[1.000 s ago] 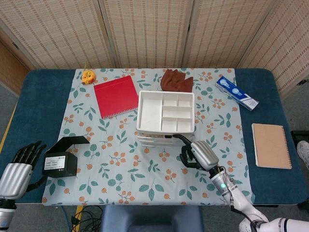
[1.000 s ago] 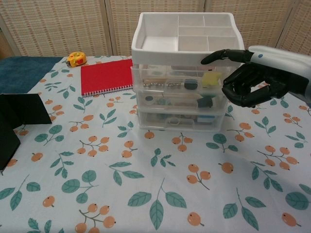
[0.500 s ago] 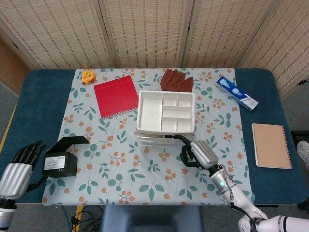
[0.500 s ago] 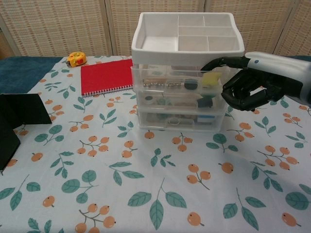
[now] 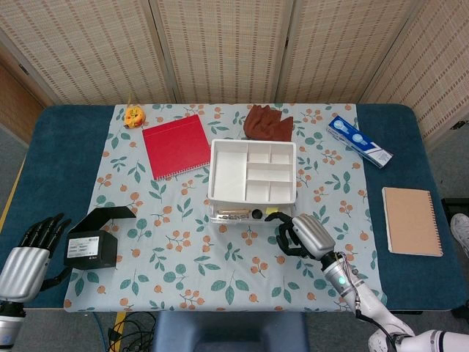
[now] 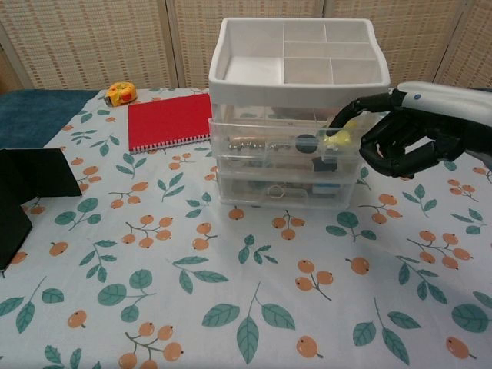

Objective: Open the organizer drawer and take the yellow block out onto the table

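Note:
The organizer (image 6: 219, 69) has a white tray on top and clear drawers below; in the head view the organizer (image 5: 215, 172) stands mid-table. Its top drawer (image 6: 269, 154) is pulled partly out toward me and also shows as the top drawer (image 5: 234, 214) below the tray. The yellow block (image 6: 339, 134) lies inside that drawer at its right end. My right hand (image 6: 415, 134) hooks one outstretched finger over the drawer's right front rim, the other fingers curled; in the head view the right hand (image 5: 304, 233) sits just right of the drawer. My left hand (image 5: 29, 257) rests at the table's near left, fingers apart, holding nothing.
A black box (image 5: 91, 248) sits beside my left hand. A red notebook (image 5: 176, 145) and a yellow tape measure lie at the back left. Brown gloves (image 5: 267, 122) lie behind the organizer. A blue box (image 5: 359, 141) and a tan notebook (image 5: 412, 221) are on the right.
The top drawer has slid out toward me with my right finger on its rim; the right hand moved back toward me. The left hand stayed still.

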Tool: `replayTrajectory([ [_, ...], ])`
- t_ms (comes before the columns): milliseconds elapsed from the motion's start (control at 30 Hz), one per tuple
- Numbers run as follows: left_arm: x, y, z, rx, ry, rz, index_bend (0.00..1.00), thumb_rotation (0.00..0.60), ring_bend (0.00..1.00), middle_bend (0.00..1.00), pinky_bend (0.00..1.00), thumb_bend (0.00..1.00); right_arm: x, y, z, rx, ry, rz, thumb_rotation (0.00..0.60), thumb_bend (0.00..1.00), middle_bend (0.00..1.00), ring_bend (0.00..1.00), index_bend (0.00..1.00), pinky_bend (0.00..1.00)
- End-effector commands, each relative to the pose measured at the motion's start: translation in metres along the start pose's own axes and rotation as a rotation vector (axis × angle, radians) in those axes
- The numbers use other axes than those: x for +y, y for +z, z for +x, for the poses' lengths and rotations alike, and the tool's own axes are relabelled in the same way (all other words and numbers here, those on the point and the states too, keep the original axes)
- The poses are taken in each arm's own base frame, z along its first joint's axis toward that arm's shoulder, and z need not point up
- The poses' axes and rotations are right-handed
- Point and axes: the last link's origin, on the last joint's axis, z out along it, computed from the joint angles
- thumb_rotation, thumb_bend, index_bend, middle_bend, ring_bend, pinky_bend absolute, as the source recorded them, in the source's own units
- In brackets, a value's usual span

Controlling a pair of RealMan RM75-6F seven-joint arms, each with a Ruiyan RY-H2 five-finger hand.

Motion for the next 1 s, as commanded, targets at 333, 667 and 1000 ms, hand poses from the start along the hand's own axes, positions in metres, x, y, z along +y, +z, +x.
replayTrajectory([
  [333, 0.001, 0.0, 0.0, -0.001, 0.002, -0.005, 0.08, 0.6, 0.07, 0.06, 0.11, 0.2, -0.001, -0.027, -0.005, -0.052, 0.006, 0.005, 0.6, 0.56, 0.75, 0.79, 0.3, 0.67],
  [667, 0.003, 0.001, 0.0, -0.001, 0.004, -0.01, 0.08, 0.6, 0.07, 0.06, 0.11, 0.2, 0.0, -0.044, -0.004, -0.064, 0.021, 0.005, 0.6, 0.56, 0.75, 0.8, 0.3, 0.67],
  [1000, 0.006, 0.002, 0.0, -0.001, 0.004, -0.023, 0.08, 0.6, 0.07, 0.06, 0.11, 0.2, -0.002, -0.063, -0.008, -0.094, 0.015, 0.015, 0.6, 0.56, 0.75, 0.8, 0.3, 0.67],
])
